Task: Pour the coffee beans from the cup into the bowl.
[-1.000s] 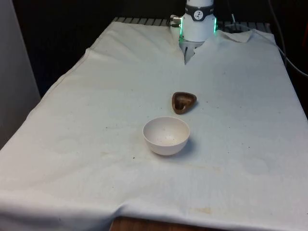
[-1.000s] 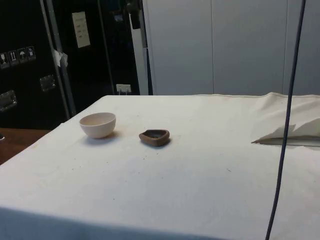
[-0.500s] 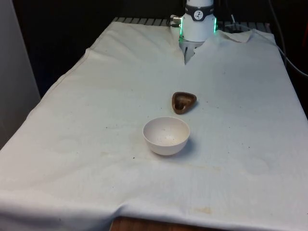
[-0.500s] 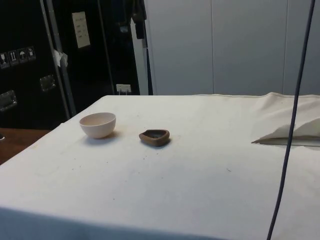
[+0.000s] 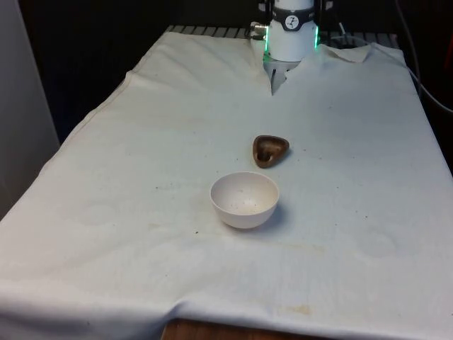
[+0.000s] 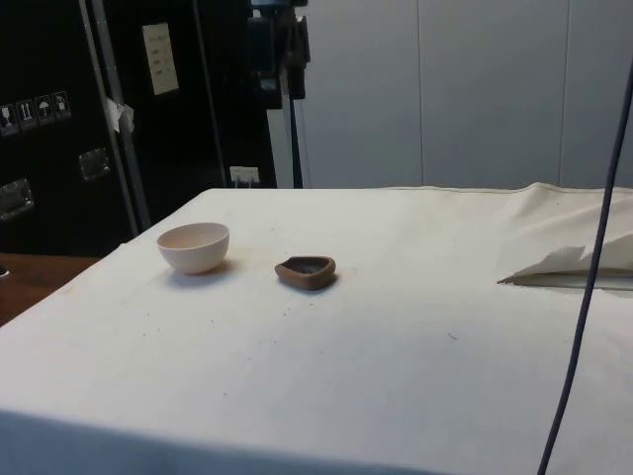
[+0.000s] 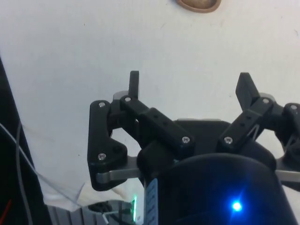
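A small brown cup with a dark inside sits on the white cloth near the table's middle, also in the side view. Just in front of it, nearer the front camera, stands the white bowl, which lies left of the cup in the side view. My gripper is open with nothing between its fingers. It hangs high above the table, well clear of both. An edge of the cup shows beyond the fingertips in the wrist view.
The cloth has a slit and raised folds by the robot's base, seen as a lifted flap in the side view. A dark cable hangs in front of the side camera. Bare wood shows at the near table edge.
In the side view the gripper has come down and a little rightward into the picture's top. The hanging cable has swung to the right. Cup and bowl have not moved.
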`<state>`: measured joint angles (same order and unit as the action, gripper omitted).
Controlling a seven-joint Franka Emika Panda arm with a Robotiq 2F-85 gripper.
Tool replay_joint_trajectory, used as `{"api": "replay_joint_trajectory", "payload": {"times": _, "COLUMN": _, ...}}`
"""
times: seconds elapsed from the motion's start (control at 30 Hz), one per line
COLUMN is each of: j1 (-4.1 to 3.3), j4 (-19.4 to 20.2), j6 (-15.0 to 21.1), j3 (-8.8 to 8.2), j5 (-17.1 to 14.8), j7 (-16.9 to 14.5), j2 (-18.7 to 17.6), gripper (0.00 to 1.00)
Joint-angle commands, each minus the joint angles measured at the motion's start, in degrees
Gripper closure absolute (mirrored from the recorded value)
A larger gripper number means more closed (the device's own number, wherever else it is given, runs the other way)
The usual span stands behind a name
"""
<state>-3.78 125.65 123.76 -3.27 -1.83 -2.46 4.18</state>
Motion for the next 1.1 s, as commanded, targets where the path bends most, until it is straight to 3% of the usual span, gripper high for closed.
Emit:
{"api": "replay_joint_trajectory", "payload": {"times": 0.0, "j1": 0.0, "j4": 1.4, "j6": 1.8, "j3": 0.06, "j5": 0.2, "j7": 0.1, "j2": 0.5, "gripper": 0.0}}
{"api": "replay_joint_trajectory", "payload": {"times": 0.17, "j1": 0.0, "j4": 5.5, "j6": 5.8, "j3": 0.06, "j5": 0.2, "j7": 0.0, "j2": 1.5, "gripper": 0.0}}
{"api": "replay_joint_trajectory", "payload": {"times": 0.2, "j1": 0.0, "j4": 4.7, "j6": 4.8, "j3": 0.06, "j5": 0.0, "j7": -0.1, "j2": 1.0, "gripper": 0.0}}
{"api": "replay_joint_trajectory", "payload": {"times": 0.43, "j1": 0.0, "j4": 10.2, "j6": 11.1, "j3": 0.11, "j5": 0.2, "j7": -0.1, "j2": 2.3, "gripper": 0.0}}
{"api": "replay_joint_trajectory", "payload": {"times": 0.47, "j1": 0.0, "j4": 9.7, "j6": 10.1, "j3": 0.06, "j5": 0.0, "j7": -0.3, "j2": 2.0, "gripper": 0.0}}
{"api": "replay_joint_trajectory", "payload": {"times": 0.53, "j1": 0.0, "j4": 11.6, "j6": 13.1, "j3": 0.11, "j5": 0.2, "j7": -0.1, "j2": 2.0, "gripper": 0.0}}
{"api": "replay_joint_trajectory", "payload": {"times": 0.73, "j1": 0.0, "j4": 13.8, "j6": 17.1, "j3": 0.11, "j5": 0.1, "j7": -0.2, "j2": 1.1, "gripper": 0.0}}
{"api": "replay_joint_trajectory", "payload": {"times": 0.77, "j1": 0.0, "j4": 13.3, "j6": 15.8, "j3": 0.06, "j5": 0.0, "j7": -0.3, "j2": 1.3, "gripper": 0.0}}
{"api": "replay_joint_trajectory", "payload": {"times": 0.83, "j1": 0.0, "j4": 14.6, "j6": 19.1, "j3": 0.11, "j5": 0.2, "j7": -0.2, "j2": 0.3, "gripper": 0.0}}
{"api": "replay_joint_trajectory", "payload": {"times": 1.07, "j1": 0.0, "j4": 15.5, "j6": 22.0, "j3": 0.06, "j5": 0.3, "j7": -0.2, "j2": -1.3, "gripper": 0.0}}
